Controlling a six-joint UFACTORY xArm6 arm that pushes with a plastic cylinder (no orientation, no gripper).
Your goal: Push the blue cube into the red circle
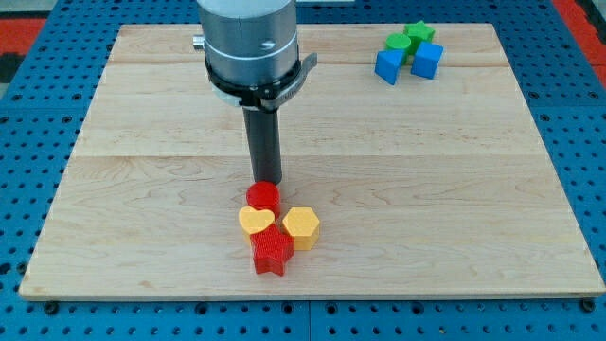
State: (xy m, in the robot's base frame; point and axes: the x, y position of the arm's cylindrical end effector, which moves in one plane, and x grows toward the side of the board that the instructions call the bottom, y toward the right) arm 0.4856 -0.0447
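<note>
A wooden board [142, 142] is laid on a blue perforated table [28, 114]. The dark rod is held upright near the board's centre, and my tip [265, 181] is placed just above the red cylinder [262, 197], touching it or nearly so on its upper side. No pincer is fitted to the arm, so no wide, narrow or holding state can be reported; only the rod and its grey housing [248, 43] are seen.

Four blocks are grouped below the tip. The red cylinder, the task's target, is located at the top of this group. The yellow heart [256, 222] is set directly beneath it and in contact with it. The yellow hexagon [301, 226] is positioned to the view's right of the heart. The red star [272, 252] is found at the bottom of the group, against both yellow blocks.

The blue cube [427, 60] is located at the view's top right, well apart from the tip and from the red cylinder. Beside it, to the view's left, a second blue block [388, 66] is seen, its shape not clearly made out. Two green blocks [409, 38] are packed against the upper sides of the blue ones.
</note>
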